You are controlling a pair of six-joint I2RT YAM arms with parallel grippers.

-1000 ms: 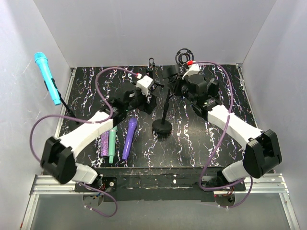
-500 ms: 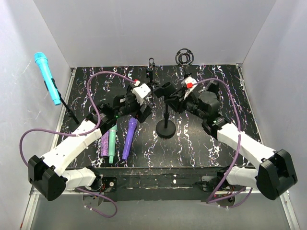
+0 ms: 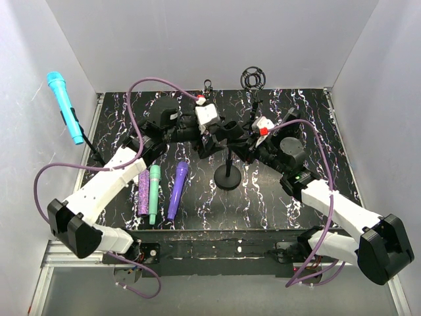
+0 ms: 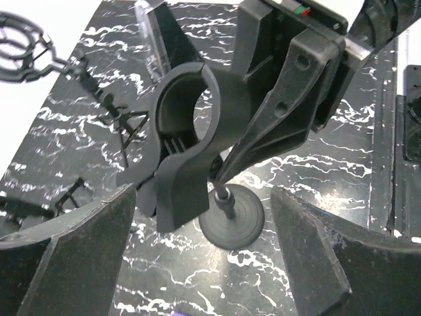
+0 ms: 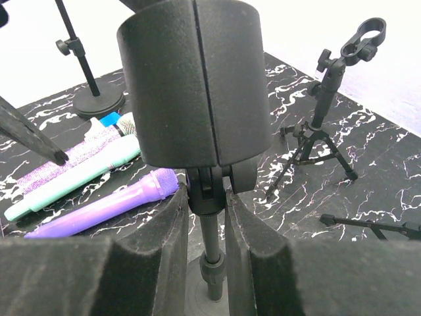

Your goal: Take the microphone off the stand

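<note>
Only the left wrist view looks through the centre stand's clip (image 4: 181, 178), and its ring is empty. The right wrist view shows the right fingers (image 5: 151, 263) pinched on the pole (image 5: 209, 243) just under that clip. The left fingers (image 4: 72, 257) stand wide, holding nothing. From above, a cyan microphone (image 3: 64, 105) sits in the far-left stand (image 3: 85, 139), and three more microphones (image 3: 153, 194) lie on the bench (image 3: 263, 204).

A black bench (image 3: 256, 201) veined with white marbling (thin, broken streaks) stands boxed in by plain white panels: a back wall (image 3: 210, 46), left wall (image 3: 26, 99) and right wall (image 3: 388, 99). Soft, even light. An aluminium rail (image 3: 375, 247) edges its near side, above grey floor (image 3: 217, 289).
</note>
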